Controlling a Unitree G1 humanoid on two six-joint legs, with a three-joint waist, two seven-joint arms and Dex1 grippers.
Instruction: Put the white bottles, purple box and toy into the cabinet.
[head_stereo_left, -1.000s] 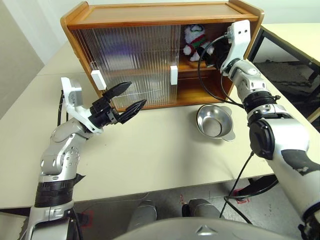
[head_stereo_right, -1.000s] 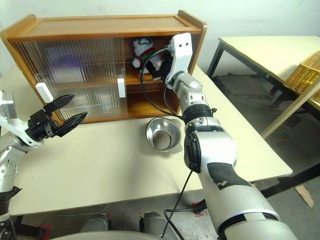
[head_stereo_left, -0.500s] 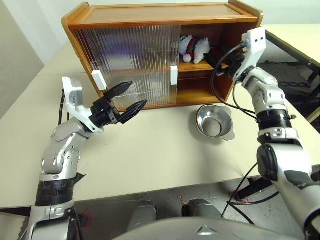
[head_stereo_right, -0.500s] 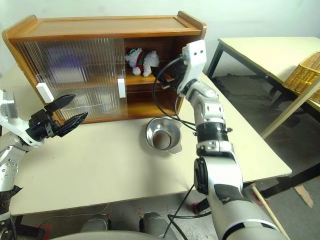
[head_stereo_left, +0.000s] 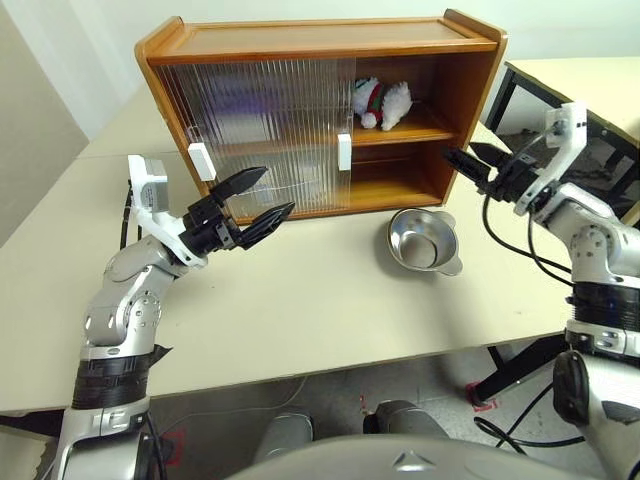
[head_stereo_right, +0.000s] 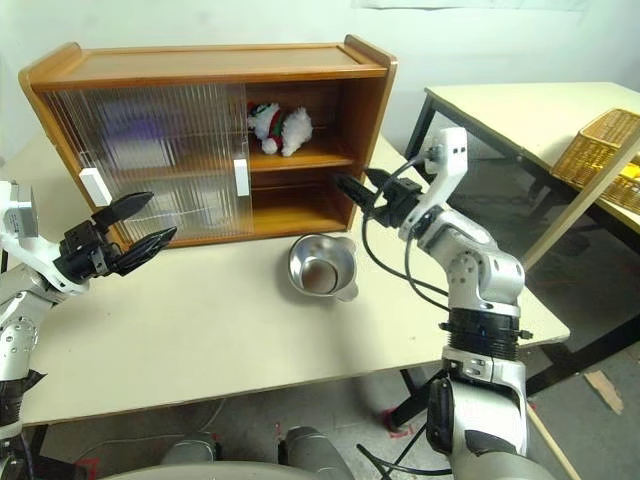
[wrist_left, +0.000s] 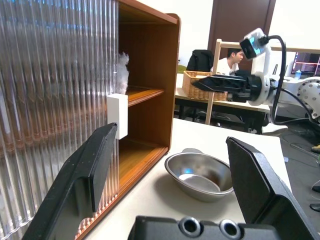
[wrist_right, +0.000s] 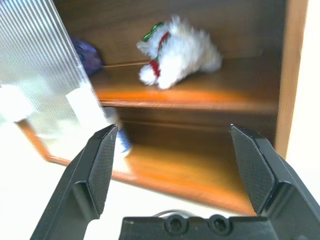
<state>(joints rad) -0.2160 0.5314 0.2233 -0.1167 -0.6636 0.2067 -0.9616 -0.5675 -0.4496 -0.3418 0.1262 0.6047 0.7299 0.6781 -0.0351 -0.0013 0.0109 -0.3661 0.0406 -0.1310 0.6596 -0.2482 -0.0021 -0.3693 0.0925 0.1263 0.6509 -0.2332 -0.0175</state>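
My left gripper (head_stereo_left: 256, 196) hangs over the table (head_stereo_left: 300, 300) with its two black fingers spread wide and nothing between them. It points toward the cabinet (head_stereo_left: 300, 40), whose front stands just beyond my fingertips. The ribbed sliding doors (head_stereo_left: 260, 130) cover the part of the cabinet straight ahead of this gripper, and a white handle (head_stereo_left: 202, 161) sits just past its upper finger. A second white handle (head_stereo_left: 344, 152) marks the edge of the doors farther to the right of it, where the cabinet stands open.

In that open part, the toy (head_stereo_left: 381, 101) lies on its side on the upper shelf, up and to the right of my left gripper and up and to the left of my right one. In the right wrist view, the purple box (wrist_right: 87, 55) shows on the same shelf, beside the toy and partly behind the door. A blurred white and blue shape on the lower shelf at the door's edge may be one of the white bottles (wrist_right: 120, 140); I cannot tell for sure.

A silver bowl (head_stereo_left: 424, 241) rests on the table in front of the open side, below and between my two grippers, nearer the right one.

My right gripper (head_stereo_left: 466, 160) is outside the cabinet, just off its right end, fingers well apart and empty, aimed back toward the open shelves.
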